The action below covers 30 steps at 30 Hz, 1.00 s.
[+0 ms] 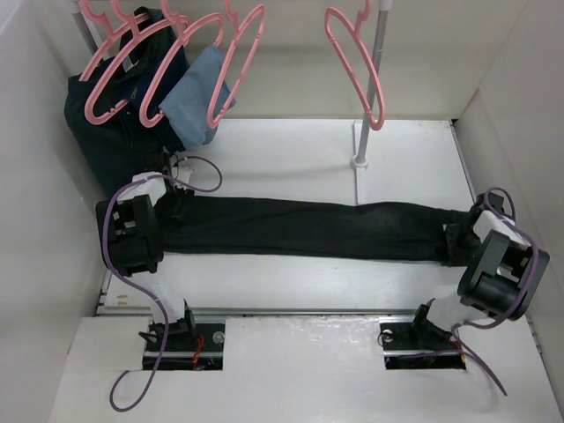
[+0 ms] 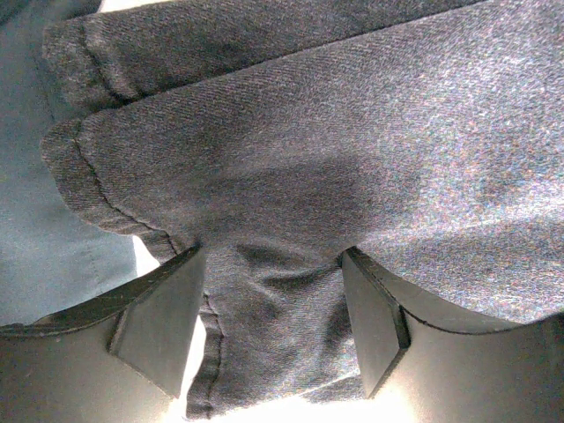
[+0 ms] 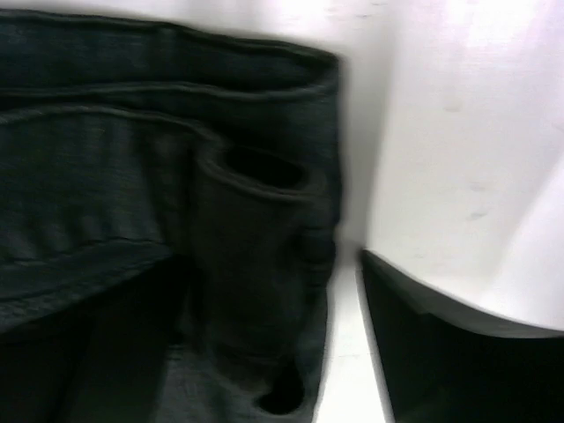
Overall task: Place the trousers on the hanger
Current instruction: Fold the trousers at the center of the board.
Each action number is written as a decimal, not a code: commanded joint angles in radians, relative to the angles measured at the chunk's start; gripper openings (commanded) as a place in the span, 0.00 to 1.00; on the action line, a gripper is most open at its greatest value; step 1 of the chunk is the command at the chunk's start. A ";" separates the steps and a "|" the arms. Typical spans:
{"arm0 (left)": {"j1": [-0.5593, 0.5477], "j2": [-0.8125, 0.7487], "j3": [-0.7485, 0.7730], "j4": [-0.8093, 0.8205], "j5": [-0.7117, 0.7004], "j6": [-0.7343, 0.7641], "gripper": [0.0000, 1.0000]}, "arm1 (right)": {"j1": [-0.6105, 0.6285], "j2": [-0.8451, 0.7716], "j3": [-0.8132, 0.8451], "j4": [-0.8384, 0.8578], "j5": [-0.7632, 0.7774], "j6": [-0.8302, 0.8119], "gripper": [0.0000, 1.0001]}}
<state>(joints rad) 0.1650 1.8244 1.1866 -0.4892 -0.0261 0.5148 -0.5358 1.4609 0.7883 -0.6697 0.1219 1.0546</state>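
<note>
Trousers first, from the overhead camera: the long, matte black fabric trousers (image 1: 308, 229) lie pulled out in a straight band across the white bench (image 1: 291, 167), one arm at each end, which looks like a stretch to flatten them before a fold over a bar. Left tool (image 1: 179, 204) sits at the leg end, right tool (image 1: 456, 240) at the waist end. Up at the back, the free thin pink plastic hanger (image 1: 357, 66) dangles by its hook near the grey metal stand pole (image 1: 379, 35), well apart from the garment; the other pink hangers at far left carry a dark navy garment (image 1: 106, 141) and a small light-blue cloth (image 1: 196, 101). Over to the left wrist camera: both black fingers (image 2: 159, 326) press into a creased bunch of cloth just beside the stitched hems (image 2: 79, 176), but that tool is part open over the trousers, not clenched on them. Now the right wrist camera: waistband and a belt loop (image 3: 256, 247) fill the left side, while the one finger (image 3: 441, 352) in view stands off the fabric with bare bench between, so this tool reads as released, spread wide, nothing gripped yet. Hanging hasn't begun, I'd say.
</note>
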 commanded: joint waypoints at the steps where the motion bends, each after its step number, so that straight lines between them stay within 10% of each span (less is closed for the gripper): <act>1: 0.025 0.073 -0.062 0.018 -0.063 0.004 0.60 | -0.003 0.093 0.015 0.065 -0.059 -0.025 0.78; 7: 0.025 0.052 -0.081 0.018 -0.063 0.004 0.60 | -0.026 0.058 0.025 0.096 -0.032 -0.033 0.00; 15: 0.025 0.012 -0.110 -0.011 -0.044 0.013 0.60 | -0.026 -0.158 0.212 0.018 0.186 -0.186 0.00; 30: -0.016 -0.115 -0.015 -0.215 0.136 0.040 0.66 | 0.367 -0.312 0.401 0.036 0.742 -0.502 0.00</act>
<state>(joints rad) 0.1444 1.7653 1.1339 -0.5617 0.0719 0.5205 -0.1543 1.2331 1.1690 -0.7689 0.6228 0.6819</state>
